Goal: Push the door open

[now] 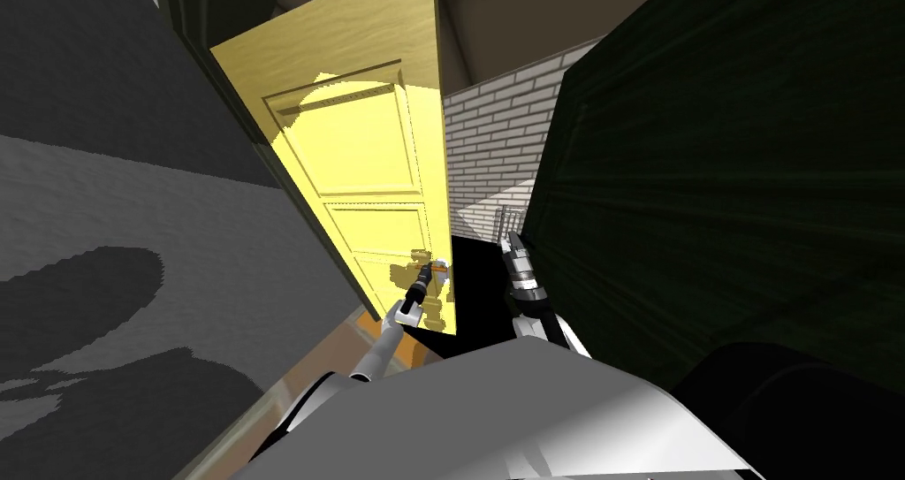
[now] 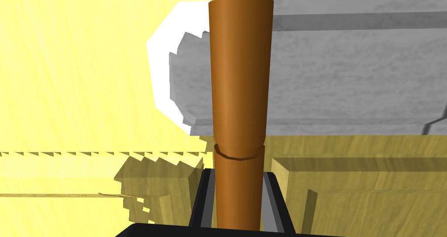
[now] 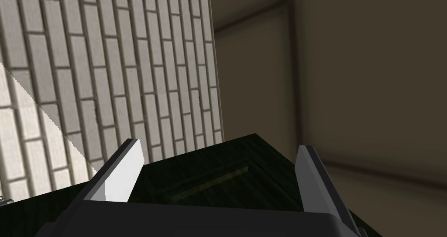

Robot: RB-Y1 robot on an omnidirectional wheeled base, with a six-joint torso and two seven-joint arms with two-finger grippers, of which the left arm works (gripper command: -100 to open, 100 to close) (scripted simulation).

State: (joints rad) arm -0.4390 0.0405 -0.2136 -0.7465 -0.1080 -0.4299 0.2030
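The yellow panelled door (image 1: pixel 353 148) stands partly swung away from me, its free edge toward the middle of the head view. My left gripper (image 1: pixel 424 276) is at the door's lower free edge. In the left wrist view the left gripper (image 2: pixel 239 173) is shut on a brown cylindrical door handle (image 2: pixel 239 73), whose sides its fingers (image 2: pixel 205 199) press. A grey plate (image 2: pixel 349 73) lies behind the handle on the yellow door (image 2: pixel 65 73). My right gripper (image 1: pixel 511 240) is raised beside the door's edge. In its own view the right gripper (image 3: pixel 219 143) is open and holds nothing.
A very dark green panelled surface (image 1: pixel 707 192) rises close on my right, and its top (image 3: pixel 196 177) lies above the right gripper. A pale brick wall (image 1: pixel 486 148) shows through the gap. A black area (image 1: pixel 477 280) lies past the door edge. A grey wall (image 1: pixel 133 218) runs on the left.
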